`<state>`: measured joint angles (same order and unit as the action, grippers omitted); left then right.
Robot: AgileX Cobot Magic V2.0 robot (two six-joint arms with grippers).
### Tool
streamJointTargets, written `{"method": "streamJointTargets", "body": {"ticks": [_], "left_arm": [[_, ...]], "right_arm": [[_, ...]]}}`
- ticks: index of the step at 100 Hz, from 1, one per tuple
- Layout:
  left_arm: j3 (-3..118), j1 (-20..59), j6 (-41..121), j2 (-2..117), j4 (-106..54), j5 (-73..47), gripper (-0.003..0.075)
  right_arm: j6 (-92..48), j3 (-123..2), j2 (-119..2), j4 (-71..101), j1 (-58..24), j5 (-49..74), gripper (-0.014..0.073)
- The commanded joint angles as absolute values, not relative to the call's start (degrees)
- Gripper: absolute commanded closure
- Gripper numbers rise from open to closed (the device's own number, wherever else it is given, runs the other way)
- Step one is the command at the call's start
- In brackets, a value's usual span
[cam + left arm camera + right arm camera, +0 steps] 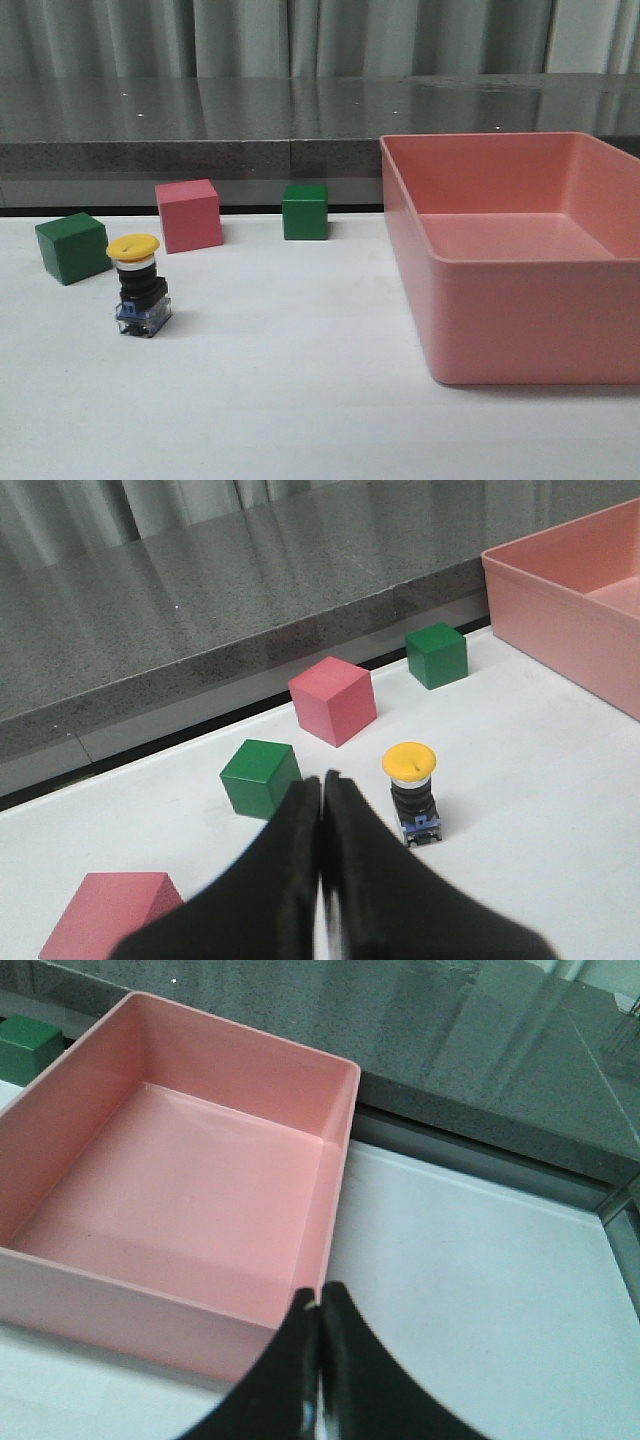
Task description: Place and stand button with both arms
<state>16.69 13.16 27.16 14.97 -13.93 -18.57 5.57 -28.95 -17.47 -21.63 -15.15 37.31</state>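
Observation:
The button (139, 286) stands upright on the white table at the left, yellow cap up, blue-and-clear base down. It also shows in the left wrist view (414, 792). My left gripper (322, 783) is shut and empty, held above the table short of the button, apart from it. My right gripper (321, 1300) is shut and empty, above the near right corner of the pink bin (110, 1305). Neither arm shows in the front view.
A green cube (72, 247) and a pink cube (189, 215) stand just behind the button; another green cube (305, 211) is further right. A second pink cube (105, 912) lies near my left gripper. The big pink bin (520, 330) fills the table's right side.

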Motion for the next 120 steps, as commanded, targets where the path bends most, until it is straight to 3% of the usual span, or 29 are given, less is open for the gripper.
{"method": "streamJointTargets", "body": {"ticks": [1, 34, 63, 95, 120], "left_arm": [[18.3, 13.0, 26.5, 15.4, -14.9, -14.6, 0.074], [15.7, 13.0, 25.0, 15.4, -15.2, -6.5, 0.074], [6.9, 8.8, -3.8, 9.2, 7.5, -0.8, 0.074], [-2.2, 4.6, -4.1, -1.9, 6.2, 2.6, 0.074], [-2.6, 4.6, -4.1, -1.9, 6.0, 2.6, 0.0739]], "right_arm": [[5.7, -30.4, -17.9, -23.2, -14.7, 33.3, 0.0653], [5.7, -30.4, -17.9, -23.2, -14.7, 33.3, 0.0653], [5.7, -30.4, -17.9, -23.2, -14.7, 33.3, 0.0653], [5.7, -30.4, -17.9, -23.2, -14.7, 33.3, 0.0653], [5.7, -30.4, -17.9, -23.2, -14.7, 33.3, 0.0653]]}}
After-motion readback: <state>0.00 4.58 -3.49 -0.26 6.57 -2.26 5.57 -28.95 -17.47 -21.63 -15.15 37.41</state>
